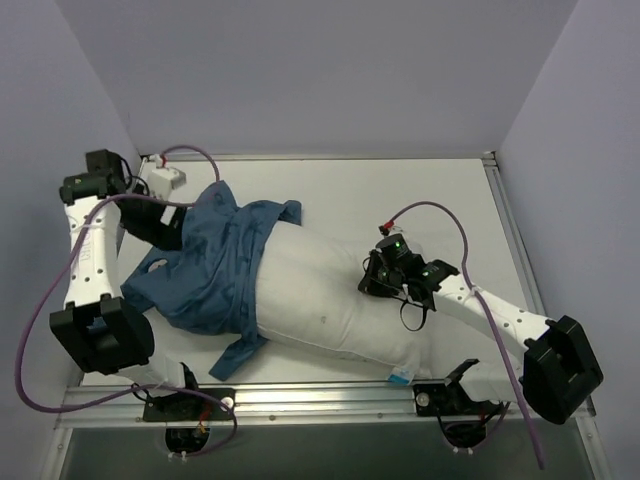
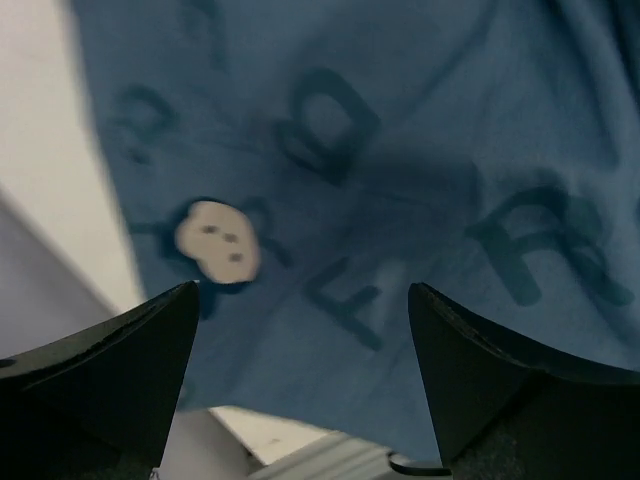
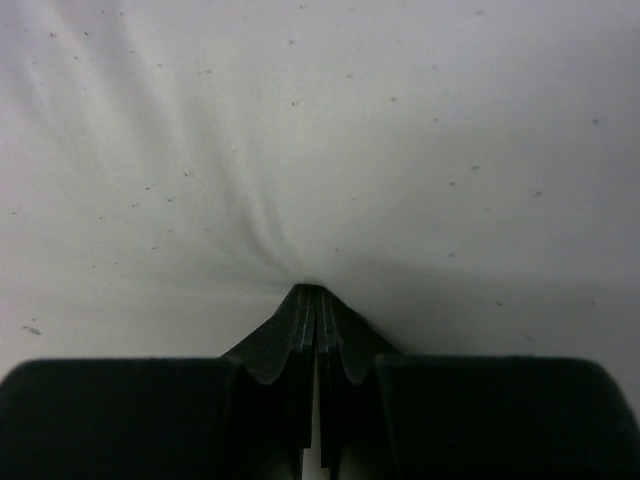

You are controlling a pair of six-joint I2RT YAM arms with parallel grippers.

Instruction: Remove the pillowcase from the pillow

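Note:
The white pillow (image 1: 330, 300) lies across the middle of the table, with its blue-and-white tag (image 1: 400, 377) at the near right corner. The dark blue printed pillowcase (image 1: 210, 270) is bunched over the pillow's left end and spreads out to the left. My left gripper (image 1: 165, 228) is open at the pillowcase's far left part. In the left wrist view its jaws (image 2: 300, 290) stand wide apart just above the blue fabric (image 2: 400, 170), holding nothing. My right gripper (image 1: 375, 280) is shut, with its tips (image 3: 316, 292) pressed into the white pillow (image 3: 320, 130), which puckers around them.
A small white camera (image 1: 165, 180) sits on the left arm's wrist. A metal rail (image 1: 320, 400) runs along the near table edge. Grey walls close in the left, back and right sides.

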